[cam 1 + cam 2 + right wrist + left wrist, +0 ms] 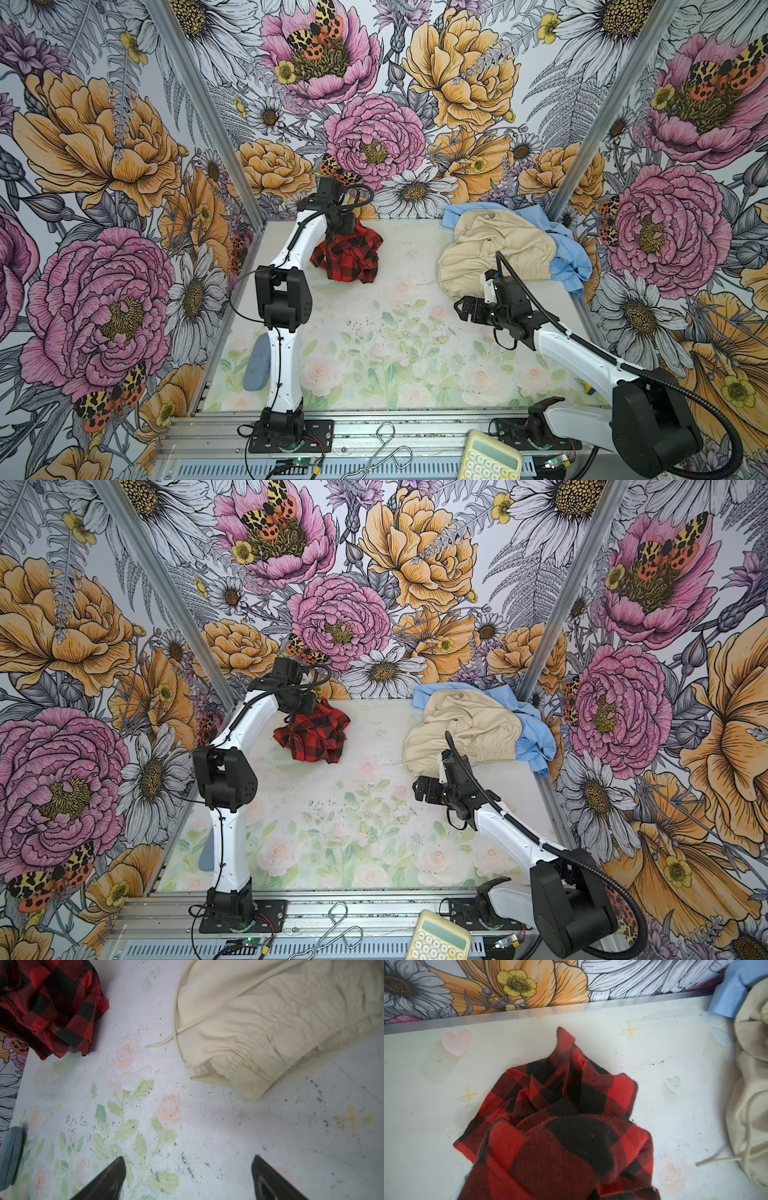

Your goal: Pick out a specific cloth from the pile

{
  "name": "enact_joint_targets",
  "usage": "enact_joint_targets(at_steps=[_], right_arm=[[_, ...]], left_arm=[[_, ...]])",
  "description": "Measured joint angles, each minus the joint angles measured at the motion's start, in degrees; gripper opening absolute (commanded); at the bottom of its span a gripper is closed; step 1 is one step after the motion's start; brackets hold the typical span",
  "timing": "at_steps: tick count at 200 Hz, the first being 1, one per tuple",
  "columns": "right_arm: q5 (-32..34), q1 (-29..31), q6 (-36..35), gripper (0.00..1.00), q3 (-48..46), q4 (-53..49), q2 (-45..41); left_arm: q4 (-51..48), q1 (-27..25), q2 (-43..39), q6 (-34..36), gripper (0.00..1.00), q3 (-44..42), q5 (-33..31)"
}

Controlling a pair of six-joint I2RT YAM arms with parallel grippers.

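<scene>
Red-black cloth (347, 257) pinched by left end effector (348, 228) — right end effector (460, 309) gaping, empty.

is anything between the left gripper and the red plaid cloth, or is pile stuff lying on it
Nothing visible does. The left gripper is shut on the bunched top of the red plaid cloth. The cloth sits apart from the pile, with bare table between them.
</scene>
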Motion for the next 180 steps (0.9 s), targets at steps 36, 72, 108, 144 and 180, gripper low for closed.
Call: enact_joint_targets(at_steps=[36,72,108,144,180], right_arm=[[0.0,0.0,-0.2,0.95,1.6,1.0,2.4],[-0.3,0.0,-0.5,0.95,3.9,3.1,6.0],[-0.5,0.1,-0.5,0.95,4.0,3.6,7.0],[-0.7,0.1,-0.5,0.95,3.7,3.9,4.5],[-0.7,0.1,-0.2,0.95,2.1,4.2,0.8]], left_arm=[[0.7,0.2,8.8,0.5,0.00,2.1,-3.5],[1.1,0.2,10.3,1.0,0.25,2.1,-4.5],[2.1,0.2,6.0,1.1,0.69,0.1,-4.7],[5.0,0.2,-6.4,1.9,0.99,-8.3,-4.9],[9.5,0.1,-16.4,3.3,0.99,-20.3,-1.8]])
